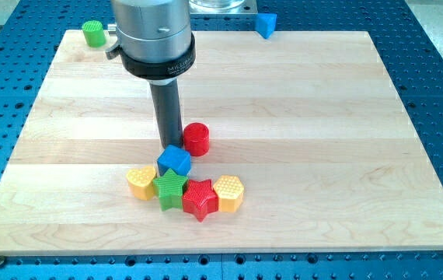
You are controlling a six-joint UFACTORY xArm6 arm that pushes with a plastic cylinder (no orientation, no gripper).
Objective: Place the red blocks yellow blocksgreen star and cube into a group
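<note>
My tip [169, 145] sits just above the blue cube [175, 161] and left of the red cylinder [197, 138], near the board's middle. Below the cube, a tight row lies: a yellow heart-shaped block [141, 183], a green star [171, 190], a red star [200, 199] and a yellow hexagonal block [228, 193]. The blue cube touches the green star. The red cylinder stands slightly apart, up and right of the cube.
A green cylinder [93, 33] sits at the board's top-left corner. Another blue block [265, 25] sits at the top edge, right of centre. The wooden board [346, 117] rests on a blue perforated table.
</note>
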